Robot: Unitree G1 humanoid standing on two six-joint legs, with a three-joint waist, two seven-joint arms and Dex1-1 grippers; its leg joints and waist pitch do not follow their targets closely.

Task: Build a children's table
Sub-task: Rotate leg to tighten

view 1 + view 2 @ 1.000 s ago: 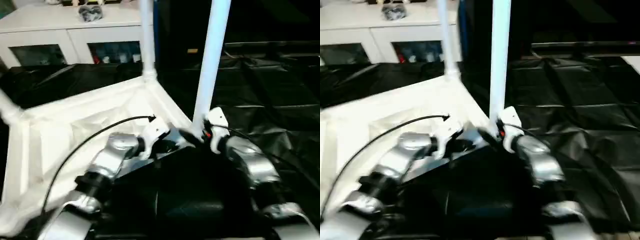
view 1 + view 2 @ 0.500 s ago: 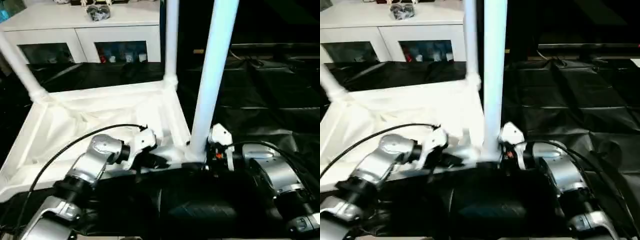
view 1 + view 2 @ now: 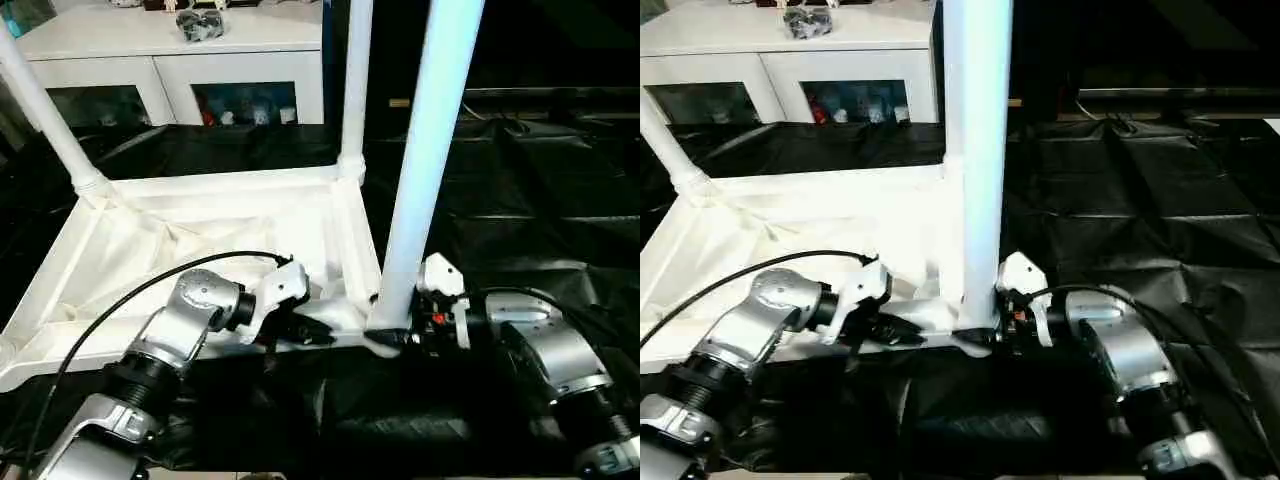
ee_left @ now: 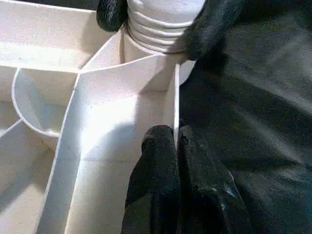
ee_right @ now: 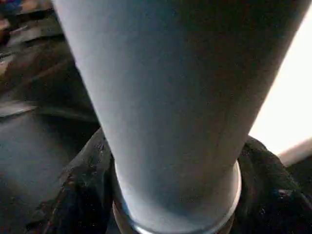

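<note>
my left gripper [image 4: 176,146] is pinched tight on the thin near wall of the tabletop [image 3: 200,240], which lies ribbed side up on the black sheet [image 3: 520,200], so the frame can't slide. my right gripper [image 5: 170,195] wraps both fingers [image 5: 80,195] around the foot of the near leg [image 3: 425,170], just above its corner socket [image 4: 156,36] (to seat it straight, i judge). 2 more legs [image 3: 355,90] stand at the far corners before the white cabinet [image 3: 170,60].

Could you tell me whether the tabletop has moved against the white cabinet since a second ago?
Yes. The tabletop has turned: its far edge, then slanted against the cabinet, now runs parallel to its front.
</note>
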